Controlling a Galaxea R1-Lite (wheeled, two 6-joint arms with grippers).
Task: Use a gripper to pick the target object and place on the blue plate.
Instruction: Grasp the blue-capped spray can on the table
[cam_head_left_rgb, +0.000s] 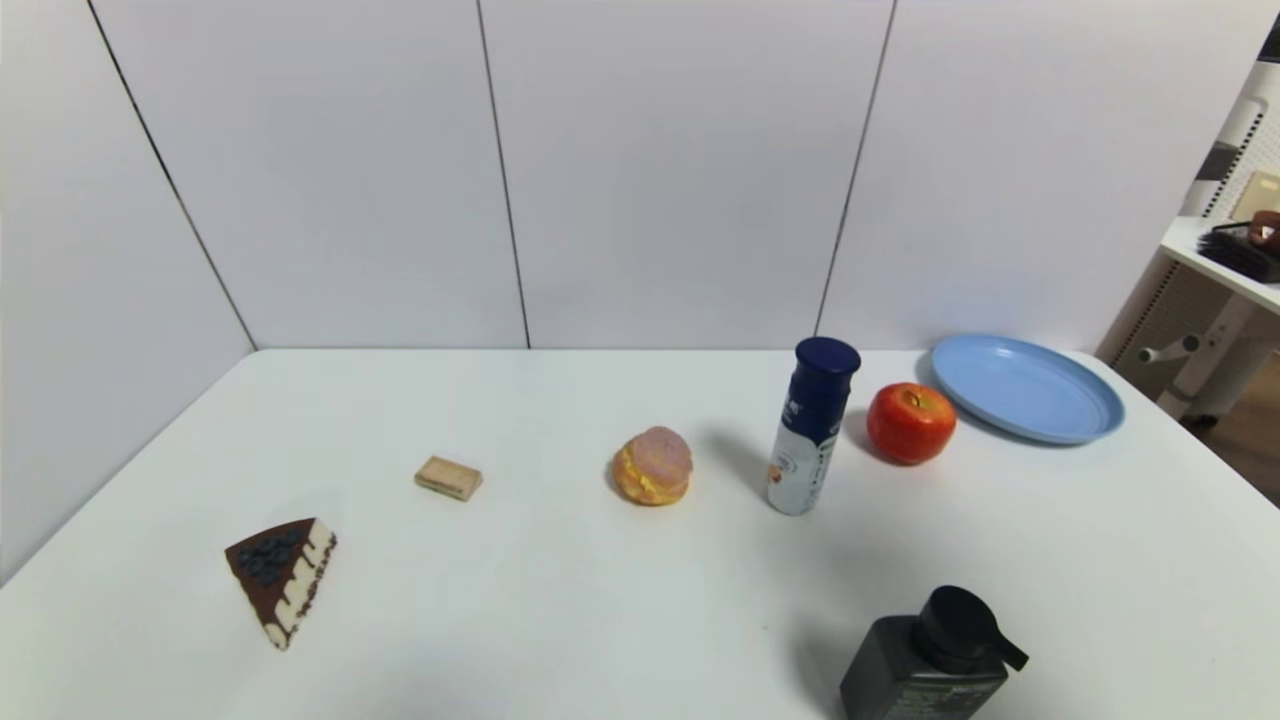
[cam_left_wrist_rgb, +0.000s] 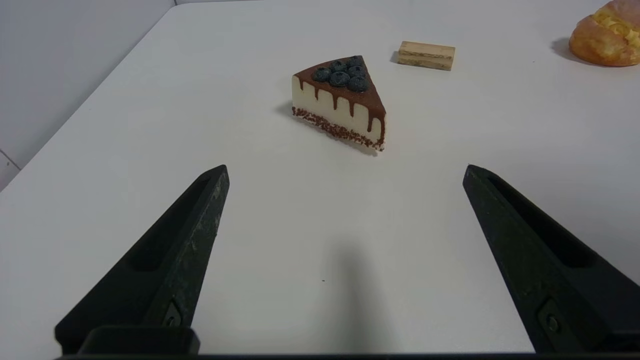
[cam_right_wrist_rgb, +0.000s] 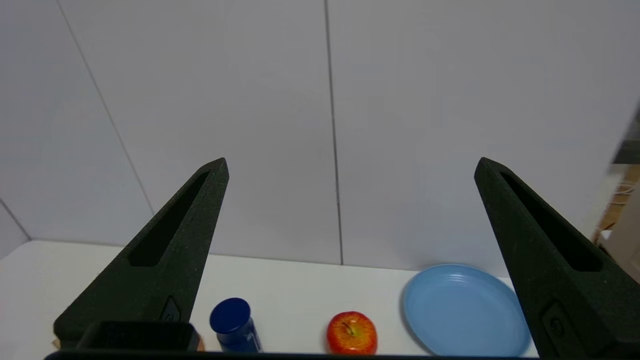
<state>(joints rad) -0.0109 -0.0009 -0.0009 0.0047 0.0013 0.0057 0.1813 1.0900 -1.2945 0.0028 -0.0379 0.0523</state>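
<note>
Nothing of the task is done yet: the target object stands upright on the counter, untouched, with the red apple just beside it at 3 o'clock and the blue plate bare beyond that. Grasp, carry and placement all remain.

The head view shows no arm. Only the right wrist view reveals the right pincer spread wide, empty, aimed above bottle and plate. The left wrist view shows the left pincer likewise spread, idle, facing the cake slice.

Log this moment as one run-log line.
right gripper: open, empty, above table | left gripper: open, parked near cake slice | bottle: upright beside apple | blue plate: empty
</note>
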